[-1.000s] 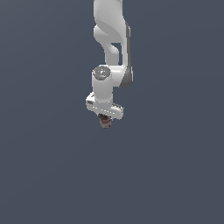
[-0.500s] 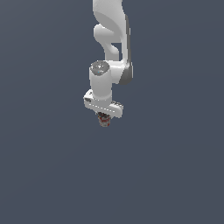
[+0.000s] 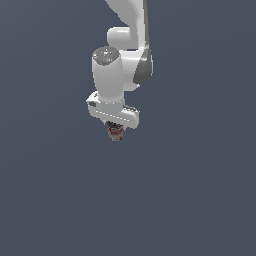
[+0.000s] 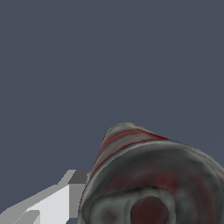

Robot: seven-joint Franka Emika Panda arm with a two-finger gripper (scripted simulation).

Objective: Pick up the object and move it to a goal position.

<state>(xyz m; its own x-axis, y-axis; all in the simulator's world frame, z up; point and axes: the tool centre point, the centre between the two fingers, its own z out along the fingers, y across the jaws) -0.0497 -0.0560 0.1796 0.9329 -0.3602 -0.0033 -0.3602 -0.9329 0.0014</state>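
Gripper [image 3: 115, 131] pointed downward and was clamped on the can [image 3: 116, 134], which hung just below the white hand against plain grey. Close up, the can [image 4: 153, 179] showed blurred grey, red and white bands and a dark end; no writing or brand could be read. One finger [image 4: 57, 203] touched its side.

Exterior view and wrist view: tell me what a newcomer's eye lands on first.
In the exterior view, the white arm hangs down the middle of a plain grey-blue field, with a small can poking out beneath its gripper. In the wrist view, that can looms large and close, grey with red bands, one white finger pressed against its side.
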